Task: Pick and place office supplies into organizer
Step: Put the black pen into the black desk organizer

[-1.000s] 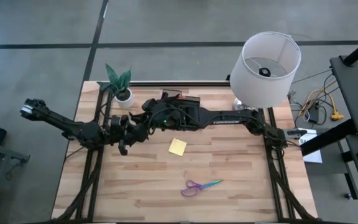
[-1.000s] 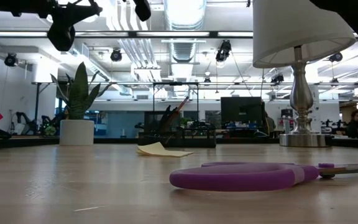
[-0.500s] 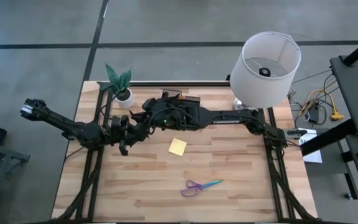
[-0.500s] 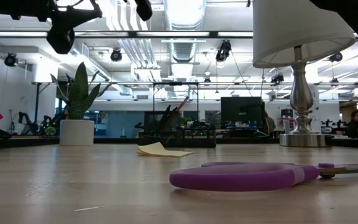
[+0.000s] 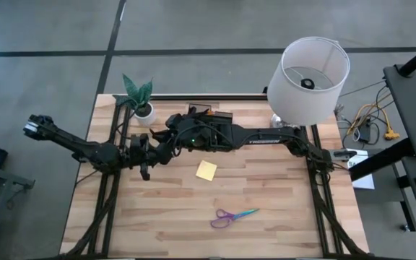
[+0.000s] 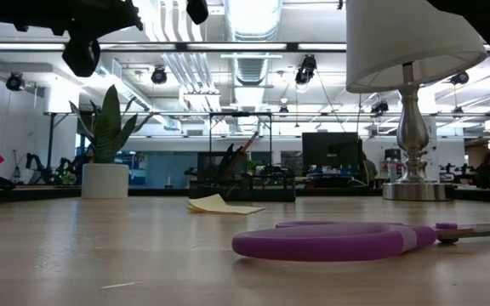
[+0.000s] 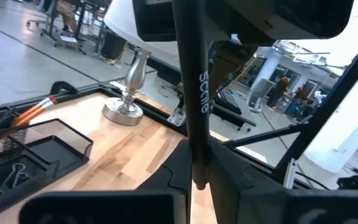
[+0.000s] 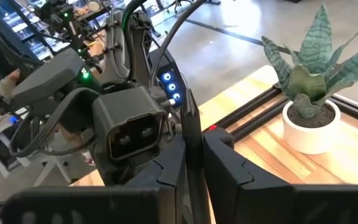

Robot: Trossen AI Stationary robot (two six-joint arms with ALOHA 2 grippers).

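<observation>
Wooden table: pad and scissors wait.
Left gripper: just clamped onto thin black pen.
Right gripper: grasping the same pen, so a handover seems underway.

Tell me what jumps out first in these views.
The left gripper and right gripper meet above the table's back-left part, a dark pen in the left one's grip. A big white lamp stands at the back-right corner, and purple scissors lie alone near the front.

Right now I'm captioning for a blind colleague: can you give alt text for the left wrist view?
A dark pen is clamped in the left hand, its upper end at the right hand. Behind: a black mesh organizer holding an orange pencil and clips, and a silver lamp base.
</observation>
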